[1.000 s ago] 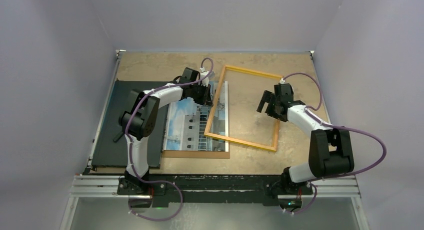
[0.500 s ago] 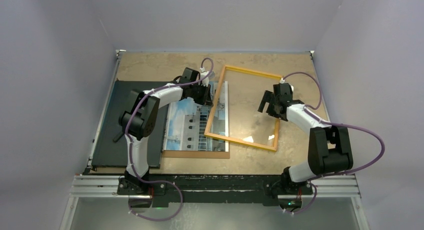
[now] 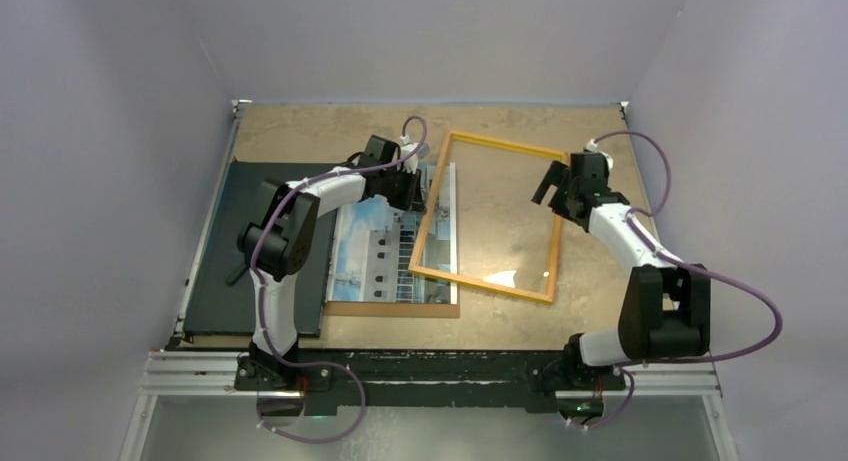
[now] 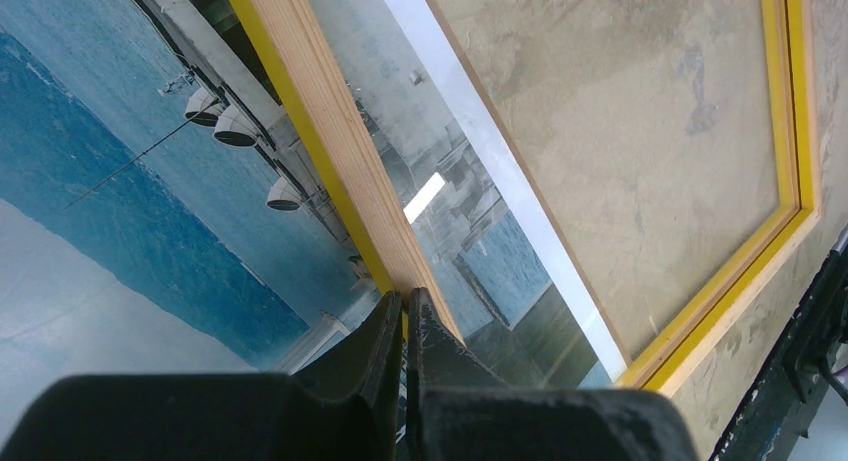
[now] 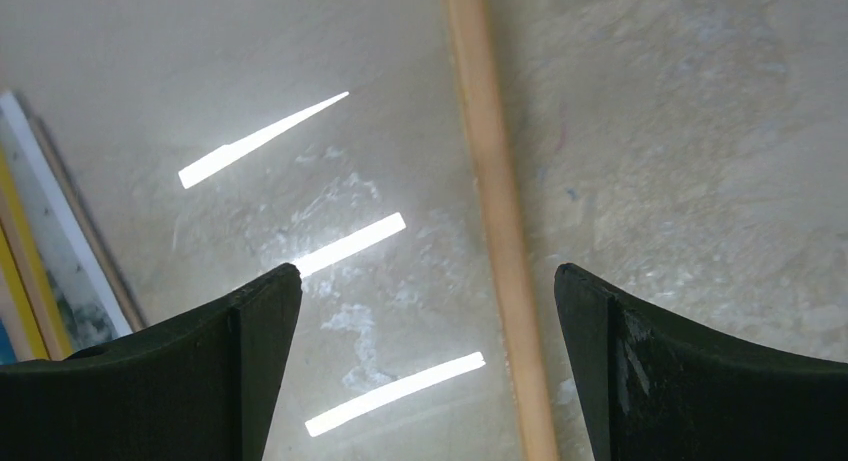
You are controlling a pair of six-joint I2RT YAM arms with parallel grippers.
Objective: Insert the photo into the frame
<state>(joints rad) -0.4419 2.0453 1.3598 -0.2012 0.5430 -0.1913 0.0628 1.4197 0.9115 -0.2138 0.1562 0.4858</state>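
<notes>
Clenching tip to tip, the left gripper (image 4: 405,309) has its fingers (image 4: 445,356) pressed together right at the left rail of the frame (image 4: 335,181). Whether they pinch any part of it cannot be told. The right gripper (image 5: 428,273) hangs with its fingers (image 5: 250,366) spread wide, grasping nothing. The frame's right rail runs between them, touching neither.

Outward from there, the frame lies skewed about mid-table, with its left rail and a strip of pane lying over the right side of the photo (image 3: 372,249). The photo rests on a brown backing board (image 3: 395,309), left of centre. A black board (image 3: 232,243) lies along the left edge of the table (image 3: 300,131).

Bare tabletop stays free beyond the frame's far rail, to the right of its right rail, and in a narrower band along its near rail.

Every view shows the photo's white margin under the pane. Only the right wrist view shows three glare streaks on the glass. Only the top view shows the frame whole, all four rails.
</notes>
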